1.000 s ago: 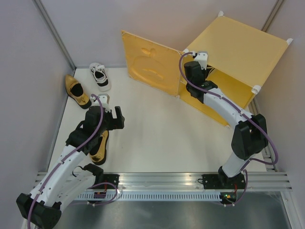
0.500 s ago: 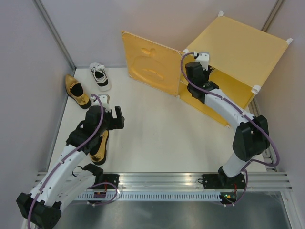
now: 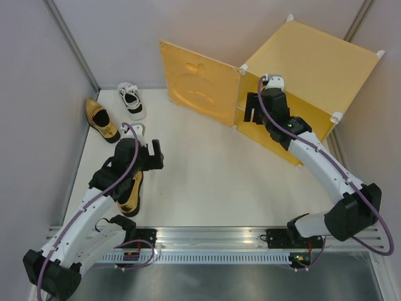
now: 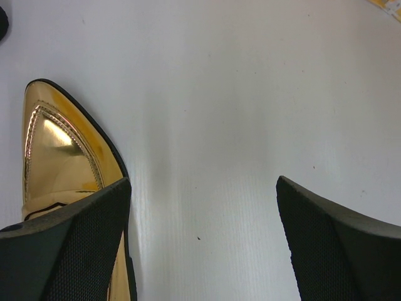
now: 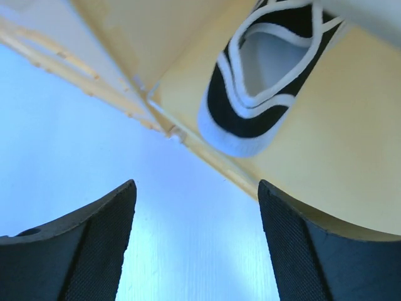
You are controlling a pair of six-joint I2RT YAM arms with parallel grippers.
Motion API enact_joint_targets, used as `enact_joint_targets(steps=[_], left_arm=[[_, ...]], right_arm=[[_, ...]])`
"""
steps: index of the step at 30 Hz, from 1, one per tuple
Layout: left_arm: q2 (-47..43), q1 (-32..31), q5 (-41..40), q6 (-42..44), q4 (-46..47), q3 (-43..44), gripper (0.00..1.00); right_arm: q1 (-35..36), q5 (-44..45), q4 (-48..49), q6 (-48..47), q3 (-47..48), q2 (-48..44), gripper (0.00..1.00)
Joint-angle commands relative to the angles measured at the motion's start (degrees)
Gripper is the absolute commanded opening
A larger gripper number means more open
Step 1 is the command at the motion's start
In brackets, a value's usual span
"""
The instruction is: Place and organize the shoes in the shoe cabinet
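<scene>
The yellow shoe cabinet [image 3: 313, 59] stands at the back right with its door [image 3: 200, 84] swung open. One white sneaker [image 5: 263, 75] with black trim lies on the cabinet floor [image 5: 341, 144], just beyond my open right gripper [image 5: 196, 183], which hovers at the cabinet's opening [image 3: 250, 113] and holds nothing. A second white sneaker [image 3: 131, 100] and a gold loafer [image 3: 100, 119] sit at the back left. Another gold loafer [image 3: 130, 191] lies under my left arm. My left gripper [image 4: 202, 182] is open over bare table, with that loafer's pointed toe [image 4: 56, 144] beside its left finger.
Grey walls close in the white table [image 3: 200, 169] on the left, back and right. An aluminium rail [image 3: 213, 238] carrying both arm bases runs along the near edge. The open door juts out over the table's back middle.
My right gripper has opened and let go of the white sneaker inside the cabinet, and its arm has swung out to the right. The left arm has stayed put.
</scene>
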Motion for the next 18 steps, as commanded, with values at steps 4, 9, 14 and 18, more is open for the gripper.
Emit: enact_joint_targets(steps=[4,9,14,18], left_arm=[[2.2,0.1,-0.5,-1.8,0.1,1.4,1.0],[9.5,0.8,-0.5,-5.9,-0.3,6.4,1.0],[20.7,4.3,-0.1,-8.3,0.4,14.9,1.0],[30.8,11.9,0.3,-10.7,1.0,23.9,1.0]], right_arm=[[0.2,-17.3,-4.4,-0.9,-7.8,-15.2,0.91],[0.2,-22.1,-7.3,-1.3,-14.8,-29.6,0.98],[0.2,-24.7,-8.9,0.0,-20.6,-41.3,0.98],[0.2,-27.9,-7.5,2.7,-27.2,-49.1,0.98]])
